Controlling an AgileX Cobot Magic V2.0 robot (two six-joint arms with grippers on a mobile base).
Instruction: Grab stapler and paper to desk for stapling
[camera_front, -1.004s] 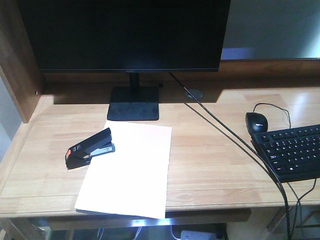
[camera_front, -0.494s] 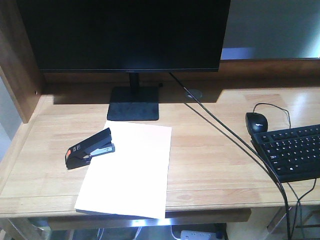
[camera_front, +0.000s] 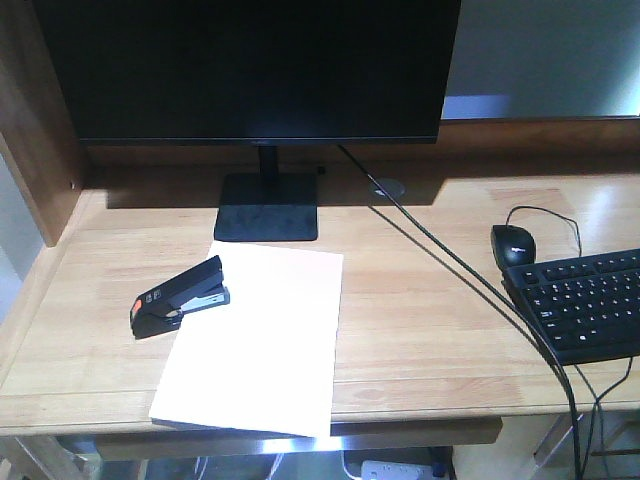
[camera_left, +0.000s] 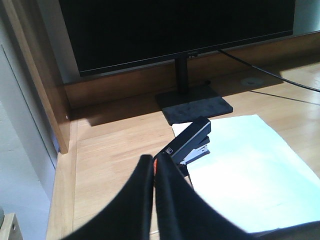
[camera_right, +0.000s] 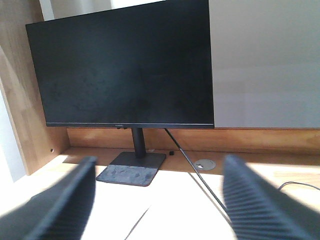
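We see a desk (camera_front: 420, 300) of pale jointed wood with a smooth, faintly sheened finish. On it lies a matt white paper (camera_front: 260, 340) sheet, a stapler (camera_front: 180, 297) in black plastic with a silvery metal strip, and a monitor (camera_front: 250, 65) with a dark glossy screen on a matt black base.

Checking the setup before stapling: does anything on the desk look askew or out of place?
The paper lies skewed, its near edge hanging over the front of the desk. The stapler lies at an angle across its left edge.
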